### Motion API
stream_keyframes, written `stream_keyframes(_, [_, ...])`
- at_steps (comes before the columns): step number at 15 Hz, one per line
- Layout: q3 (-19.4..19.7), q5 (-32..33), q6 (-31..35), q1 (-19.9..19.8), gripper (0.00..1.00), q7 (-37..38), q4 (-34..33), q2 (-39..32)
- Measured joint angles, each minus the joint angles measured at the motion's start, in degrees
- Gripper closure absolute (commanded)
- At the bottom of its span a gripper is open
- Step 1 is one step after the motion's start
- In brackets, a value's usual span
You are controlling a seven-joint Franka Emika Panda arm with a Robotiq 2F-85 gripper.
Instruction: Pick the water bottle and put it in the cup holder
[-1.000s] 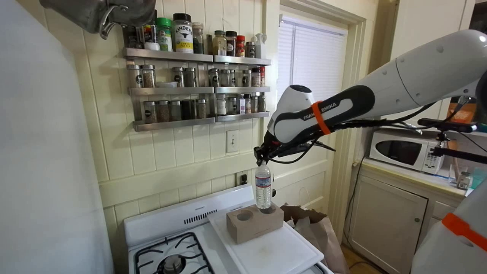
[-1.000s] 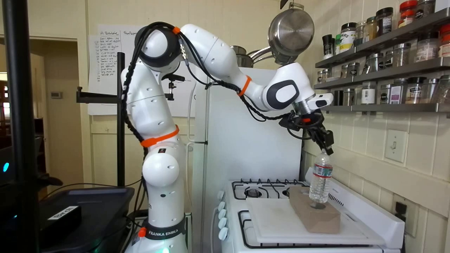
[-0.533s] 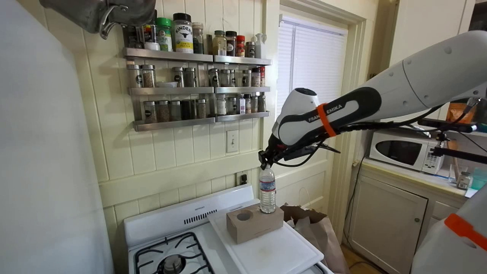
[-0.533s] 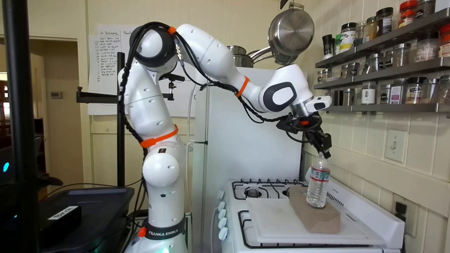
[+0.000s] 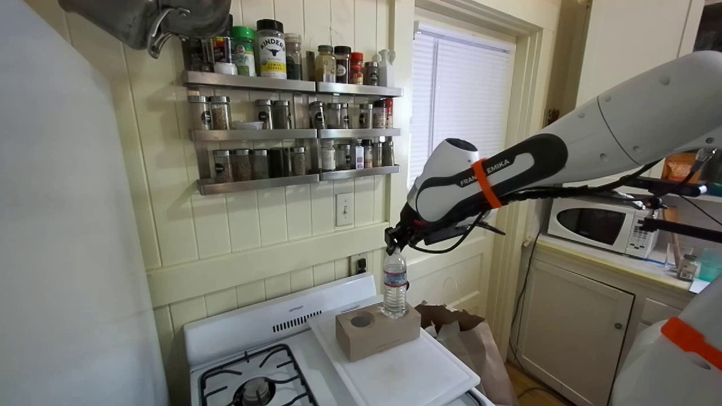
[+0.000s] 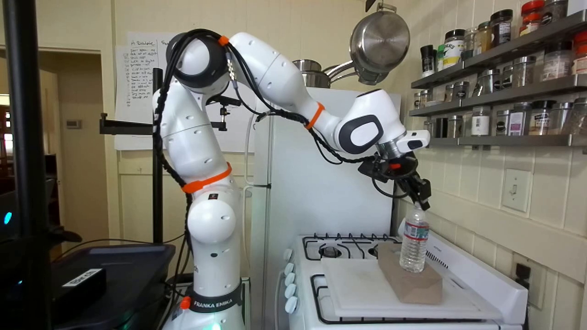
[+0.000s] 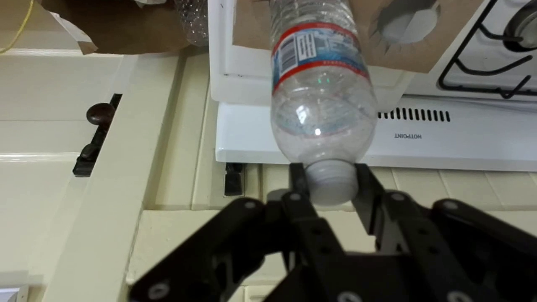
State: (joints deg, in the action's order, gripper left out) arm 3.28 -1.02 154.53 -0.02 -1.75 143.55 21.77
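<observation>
Now we have the bottle (image 5: 395,280) lower, tool (image 7: 331,179) clamped to its cap (image 7: 332,188), at two o'clock of the holder (image 5: 379,340). Seating seems near.

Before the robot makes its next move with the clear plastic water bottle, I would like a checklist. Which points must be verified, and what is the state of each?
1. Grip: the black two-finger gripper holds the clear plastic water bottle by its white cap: ok.
2. Bottle roughly upright in both exterior views: ok.
3. Tan, boxy, cardboard-like cup holder, one round recess showing, resting on the flat white board: ok.
4. Base lined up with a recess: cannot tell; the bottle blocks the view.
5. Ready to release: not ok, I would judge, until item 4 is confirmed.
</observation>
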Motion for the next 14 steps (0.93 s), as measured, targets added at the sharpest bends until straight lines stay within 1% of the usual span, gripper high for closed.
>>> stream_keyframes(4, [0.65, -0.45, 3.11, 0.72, 0.92, -1.76, 1.19, 0.09])
stream_keyframes(9, [1.87, -1.09, 3.3, 2.36, 0.92, -4.62, 2.66, 0.4])
stream_keyframes(14, [2.88, -1.11, 3.38, 2.67, 0.92, -6.55, 4.43, 0.56])
